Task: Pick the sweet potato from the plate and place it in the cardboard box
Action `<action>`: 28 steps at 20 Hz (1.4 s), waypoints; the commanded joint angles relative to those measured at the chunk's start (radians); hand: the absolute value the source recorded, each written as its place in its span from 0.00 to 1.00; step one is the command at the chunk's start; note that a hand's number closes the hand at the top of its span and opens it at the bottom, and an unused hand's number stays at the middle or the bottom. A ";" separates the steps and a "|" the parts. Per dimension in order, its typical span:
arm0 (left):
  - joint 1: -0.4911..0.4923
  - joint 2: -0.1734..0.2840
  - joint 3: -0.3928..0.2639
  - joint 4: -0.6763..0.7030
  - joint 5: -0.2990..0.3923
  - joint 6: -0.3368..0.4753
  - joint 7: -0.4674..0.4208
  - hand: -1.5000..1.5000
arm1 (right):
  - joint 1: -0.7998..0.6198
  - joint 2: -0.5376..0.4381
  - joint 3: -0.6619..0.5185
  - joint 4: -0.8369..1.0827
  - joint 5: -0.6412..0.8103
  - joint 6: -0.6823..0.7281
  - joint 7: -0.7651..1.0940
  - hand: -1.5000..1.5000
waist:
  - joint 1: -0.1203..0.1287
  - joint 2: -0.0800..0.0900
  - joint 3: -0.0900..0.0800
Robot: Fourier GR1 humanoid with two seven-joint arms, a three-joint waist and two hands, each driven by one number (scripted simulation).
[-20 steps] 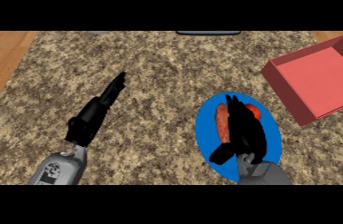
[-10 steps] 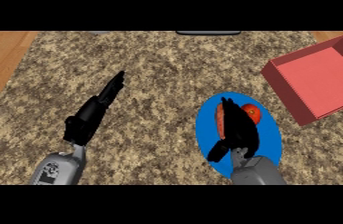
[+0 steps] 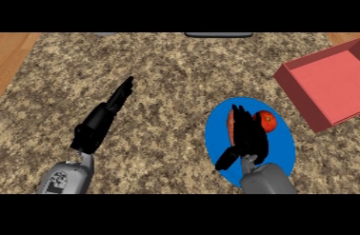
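A speckled brown granite bench (image 3: 175,72) fills the head view, with a strip of wood showing at its left edge. At the right edge sits the red open-topped box (image 3: 330,86), tilted in the view, its far side cut off by the frame. Just beside it, toward the lower middle, lies a blue plate (image 3: 280,142), near the box's lower corner but apart from it. The left hand (image 3: 105,117) rests over the bench at centre-left, fingers straight and together, grasping nothing, well apart from the plate. The right hand (image 3: 247,134) comes in from below and lies over the plate, its fingers laid across the orange sweet potato (image 3: 265,121), which sits on the plate; orange shows only to the left of the black fingers. Whether those fingers are clenched round the sweet potato or only resting on it cannot be told. A dark object (image 3: 218,34) peeks in at the bench's far edge.
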 commanded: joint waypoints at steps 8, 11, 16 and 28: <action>0.007 0.012 0.058 -0.035 0.009 -0.049 0.018 0.50 | -0.010 0.021 0.041 0.170 0.026 -0.105 -0.030 1.00 | 0.003 0.005 0.003; -0.004 -0.025 0.034 0.036 -0.025 -0.032 -0.046 0.50 | -0.045 -0.003 -0.015 0.111 0.030 0.006 -0.058 1.00 | -0.002 0.005 0.003; -0.027 -0.046 0.047 0.081 -0.045 -0.014 -0.059 0.50 | 0.003 -0.011 0.039 0.078 0.135 -0.068 -0.069 1.00 | -0.005 0.004 0.003; 0.016 -0.017 0.068 0.013 -0.011 -0.025 -0.009 0.50 | 0.146 -0.740 -0.108 -0.115 -0.138 -0.204 -1.217 1.00 | -0.071 -0.005 0.010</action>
